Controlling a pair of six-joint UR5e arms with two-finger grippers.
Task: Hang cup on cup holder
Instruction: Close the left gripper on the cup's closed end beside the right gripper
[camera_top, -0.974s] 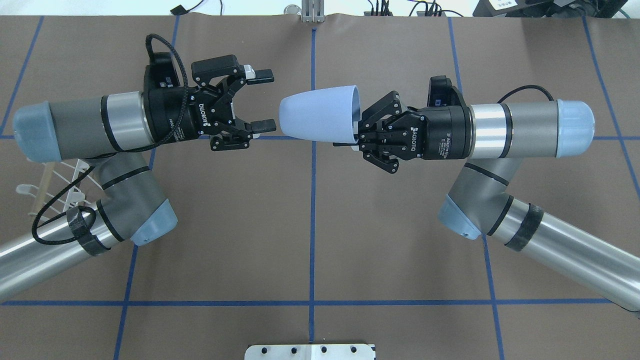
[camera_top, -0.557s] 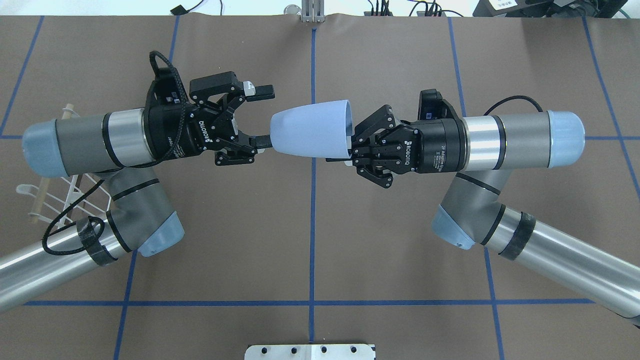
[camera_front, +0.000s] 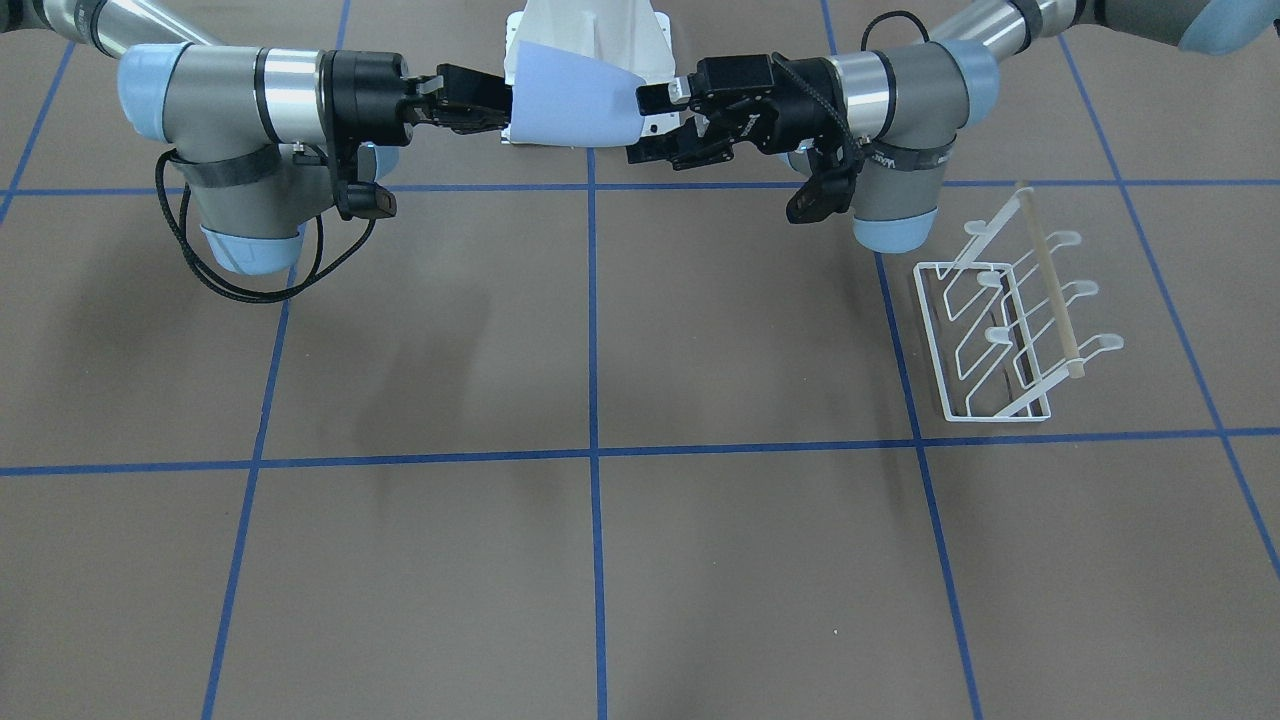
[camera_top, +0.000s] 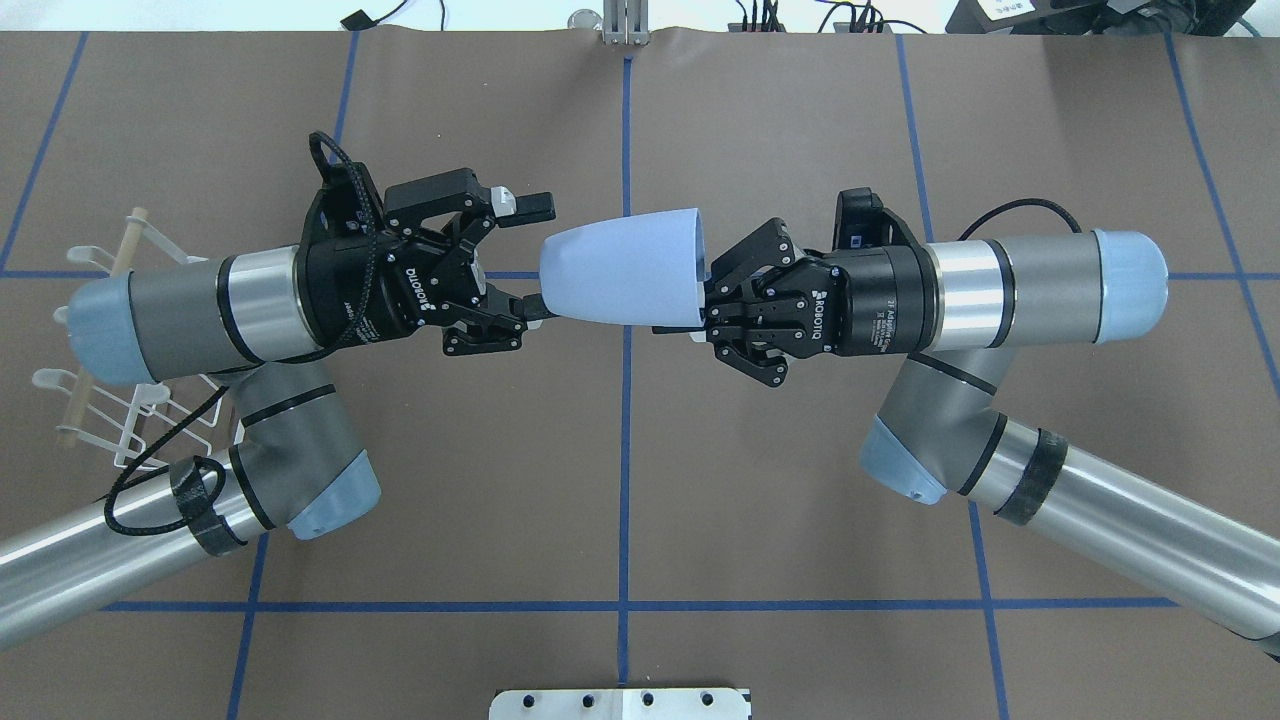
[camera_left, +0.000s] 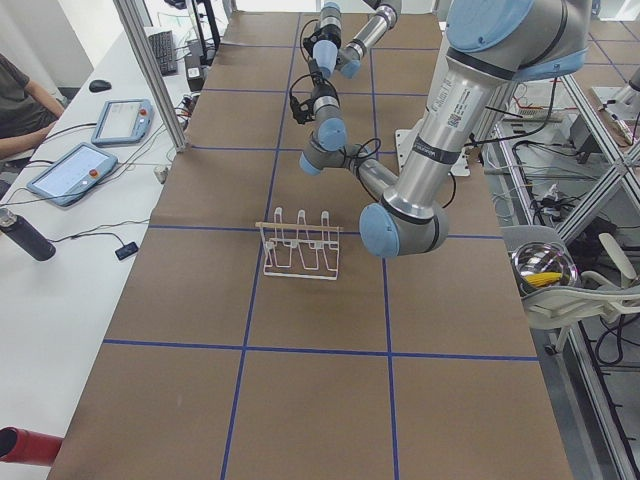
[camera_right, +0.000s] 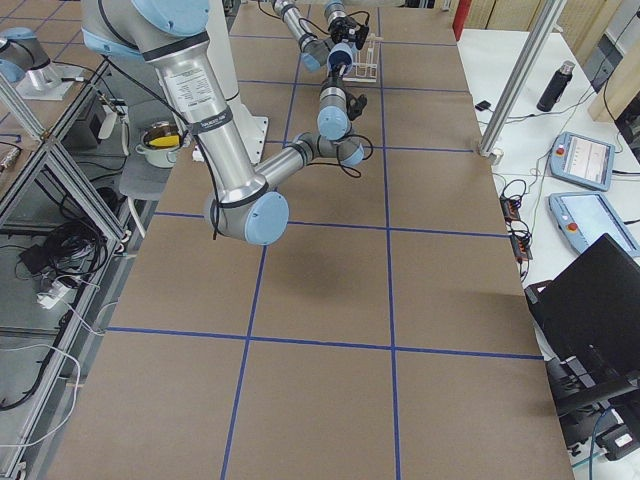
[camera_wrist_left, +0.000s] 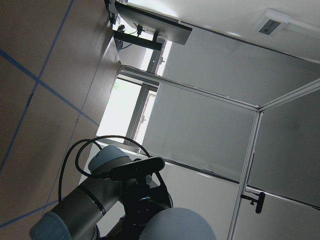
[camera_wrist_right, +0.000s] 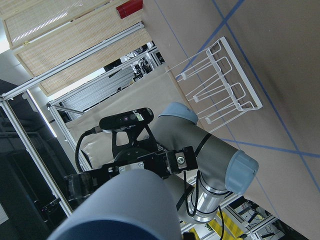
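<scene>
Both arms meet midway between left and right edges: right gripper (camera_top: 705, 300) pinches the cup (camera_top: 620, 280) by its rim, apparently offering its base to the wide-open, empty left gripper (camera_top: 536, 256), whose side holds the rack (camera_front: 1052, 290).

Matt plastic cup (camera_top: 620, 280); wire cup holder (camera_front: 1052, 288).

Overhead looks down, front opposite (shared table (camera_top: 800, 450))

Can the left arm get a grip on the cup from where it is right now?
Not yet; it must move further onto the cup first. The left gripper is open, its fingertips only just reaching the cup's closed end with nothing between. The right gripper holds only the rim end.
</scene>
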